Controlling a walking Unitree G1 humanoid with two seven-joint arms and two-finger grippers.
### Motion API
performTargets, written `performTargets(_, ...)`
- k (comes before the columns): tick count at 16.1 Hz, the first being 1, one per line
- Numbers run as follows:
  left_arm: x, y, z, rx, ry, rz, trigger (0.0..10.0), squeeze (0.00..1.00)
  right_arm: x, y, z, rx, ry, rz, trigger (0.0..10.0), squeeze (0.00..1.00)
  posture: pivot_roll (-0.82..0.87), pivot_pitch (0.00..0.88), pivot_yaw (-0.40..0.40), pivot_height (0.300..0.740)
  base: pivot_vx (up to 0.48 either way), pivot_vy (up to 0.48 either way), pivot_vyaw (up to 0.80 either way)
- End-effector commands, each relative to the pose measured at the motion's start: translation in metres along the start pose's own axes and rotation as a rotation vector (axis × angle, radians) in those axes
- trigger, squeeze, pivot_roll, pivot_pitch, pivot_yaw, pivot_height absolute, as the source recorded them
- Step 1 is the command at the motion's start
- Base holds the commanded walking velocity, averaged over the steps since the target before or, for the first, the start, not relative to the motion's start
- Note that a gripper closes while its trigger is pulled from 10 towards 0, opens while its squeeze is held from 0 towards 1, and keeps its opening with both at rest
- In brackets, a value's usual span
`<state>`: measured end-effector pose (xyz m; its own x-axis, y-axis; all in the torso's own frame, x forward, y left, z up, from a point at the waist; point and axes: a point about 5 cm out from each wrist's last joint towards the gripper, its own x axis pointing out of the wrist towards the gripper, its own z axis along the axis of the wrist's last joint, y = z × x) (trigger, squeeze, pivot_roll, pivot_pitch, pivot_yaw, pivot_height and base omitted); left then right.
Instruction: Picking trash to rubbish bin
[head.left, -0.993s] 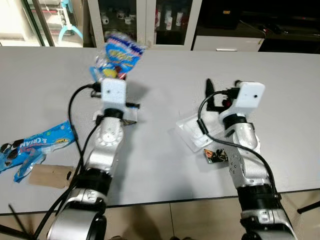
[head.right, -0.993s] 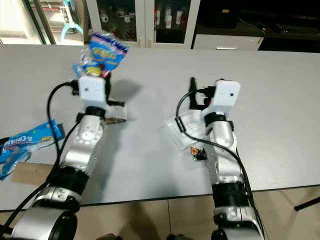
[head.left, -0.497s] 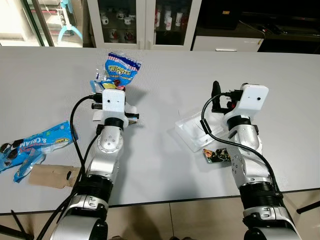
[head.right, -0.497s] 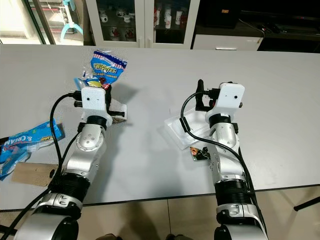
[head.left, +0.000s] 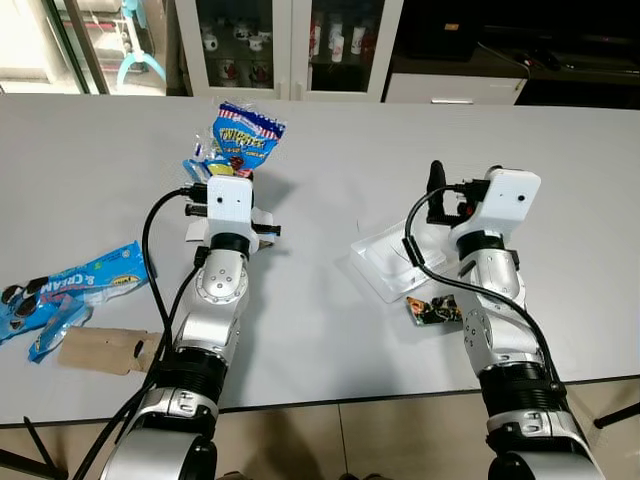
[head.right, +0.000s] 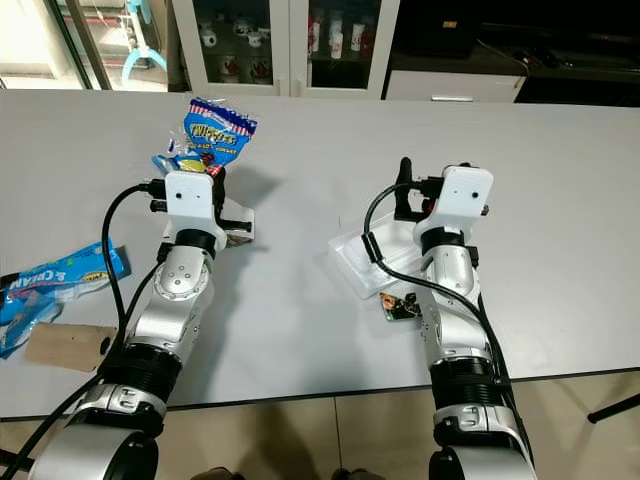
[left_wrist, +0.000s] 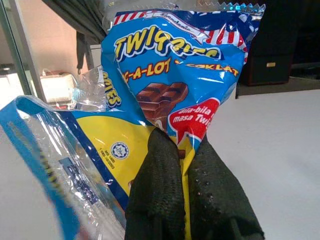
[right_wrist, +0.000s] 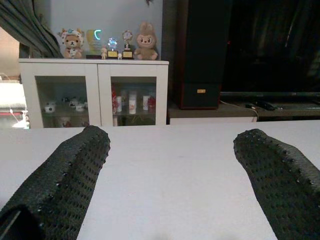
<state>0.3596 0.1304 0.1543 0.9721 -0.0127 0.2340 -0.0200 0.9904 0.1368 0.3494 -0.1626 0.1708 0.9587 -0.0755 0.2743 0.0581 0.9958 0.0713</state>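
My left gripper (left_wrist: 182, 170) is shut on a blue Twiggies snack wrapper (head.left: 244, 138), held upright above the grey table (head.left: 320, 150) at its left middle. A clear crinkled plastic bag (left_wrist: 75, 150) hangs against the wrapper. My right gripper (right_wrist: 170, 165) stands open over the table's right middle, nothing between its fingers (head.left: 436, 182). Under the right forearm lies a clear plastic tray (head.left: 384, 258), with a small dark wrapper (head.left: 430, 310) beside it.
A long blue cookie wrapper (head.left: 75, 290) and a brown cardboard piece (head.left: 105, 350) lie near the table's front left edge. A small wrapper (head.left: 263, 222) rests by my left wrist. White glass-door cabinets (head.left: 290, 45) stand behind the table.
My left arm has drawn back and come lower, bringing the snack wrapper with it. The right gripper has shifted slightly to the right, still open.
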Motion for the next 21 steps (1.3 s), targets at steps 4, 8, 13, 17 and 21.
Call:
performTargets(4, 0.0013, -0.0068, 0.0048, -0.013, -0.013, -0.014, 10.0, 0.00, 0.0008, -0.0070, -0.0004, 0.010, -0.002, -0.023, 10.0, 0.00, -0.06, 0.005, -0.072, 0.740, -0.287, 0.000, 0.00)
performTargets(8, 0.0006, -0.0081, 0.0045, -0.016, -0.009, -0.014, 10.0, 0.00, 0.0000, -0.0090, -0.0029, 0.016, 0.011, -0.028, 10.0, 0.00, -0.06, 0.014, -0.075, 0.740, -0.308, 0.000, 0.00)
performTargets(13, 0.0009, -0.0077, 0.0044, -0.016, -0.007, -0.013, 10.0, 0.00, -0.0004, -0.0100, -0.0038, 0.020, 0.015, -0.032, 10.0, 0.00, -0.06, 0.022, -0.073, 0.740, -0.307, 0.000, 0.00)
performTargets(17, 0.0012, -0.0077, 0.0046, -0.017, -0.007, -0.013, 10.0, 0.00, -0.0007, -0.0108, -0.0044, 0.022, 0.017, -0.035, 10.0, 0.00, -0.07, 0.024, -0.074, 0.740, -0.308, 0.000, 0.00)
performTargets(21, 0.0018, -0.0078, 0.0053, -0.016, -0.008, -0.013, 10.0, 0.00, -0.0007, -0.0118, -0.0048, 0.022, 0.021, -0.038, 10.0, 0.00, -0.07, 0.028, -0.073, 0.740, -0.307, 0.000, 0.00)
